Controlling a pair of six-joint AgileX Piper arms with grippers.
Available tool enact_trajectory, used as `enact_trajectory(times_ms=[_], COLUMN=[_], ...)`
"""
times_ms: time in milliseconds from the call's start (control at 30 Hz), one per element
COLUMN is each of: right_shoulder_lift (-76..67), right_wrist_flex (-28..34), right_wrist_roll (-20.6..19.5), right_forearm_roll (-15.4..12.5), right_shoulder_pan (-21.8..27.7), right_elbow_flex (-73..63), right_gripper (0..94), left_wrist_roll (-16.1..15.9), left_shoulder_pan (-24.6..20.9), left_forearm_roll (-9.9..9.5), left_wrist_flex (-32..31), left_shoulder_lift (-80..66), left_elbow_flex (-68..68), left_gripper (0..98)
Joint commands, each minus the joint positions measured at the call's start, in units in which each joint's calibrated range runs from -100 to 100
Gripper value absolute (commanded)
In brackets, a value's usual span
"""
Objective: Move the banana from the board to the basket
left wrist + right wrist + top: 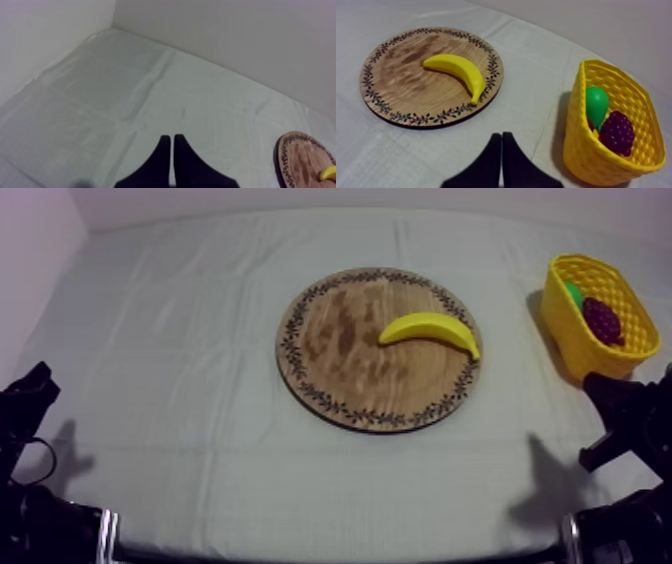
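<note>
A yellow banana lies on the right part of the round wooden board at the table's middle; the right wrist view shows the banana on the board too. The yellow basket stands at the far right and holds a bunch of grapes and a green pear. My right gripper is shut on nothing, short of the board and beside the basket. My left gripper is shut too, over bare cloth, left of the board's rim.
Grey-white cloth covers the table, with walls close behind and at the left. My arms sit low at the left and right front corners. In the basket a bit of red shows under the pear and grapes.
</note>
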Motion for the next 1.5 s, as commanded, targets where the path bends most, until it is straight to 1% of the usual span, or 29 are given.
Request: enact_trajectory(times_ms=[0, 800, 900, 1033, 1233, 1367, 1467], right_shoulder_lift=[0.0, 0.0, 0.0, 0.0, 0.1, 0.1, 0.1], right_wrist_flex=[0.0, 0.0, 0.0, 0.0, 0.1, 0.1, -0.1], right_wrist_roll=[0.0, 0.0, 0.3, 1.5, 0.5, 0.4, 1.5], right_forearm_roll=[0.0, 0.0, 0.0, 0.0, 0.0, 0.0, 0.0], right_shoulder_pan=[0.0, -0.1, -1.2, -3.8, -7.6, -9.0, -9.4], right_elbow_flex=[0.1, 0.1, 0.1, 0.1, 0.1, 0.1, 0.0], right_gripper=[0.3, 0.3, 0.3, 0.3, 0.6, 0.7, 0.7], left_wrist_roll=[0.0, 0.0, 0.0, 0.0, 0.0, 0.0, 0.0], left_shoulder_pan=[0.0, 0.0, 0.0, 0.0, 0.0, 0.0, 0.0], left_forearm_roll=[-0.01, -0.01, -0.01, -0.01, -0.01, -0.01, -0.01], left_wrist_flex=[0.0, 0.0, 0.0, 0.0, 0.0, 0.0, 0.0], left_shoulder_lift=[0.0, 0.0, 0.0, 0.0, 0.0, 0.0, 0.0], left_elbow_flex=[0.0, 0.0, 0.0, 0.0, 0.0, 0.0, 0.0], left_gripper=[0.1, 0.1, 0.1, 0.1, 0.1, 0.1, 0.1])
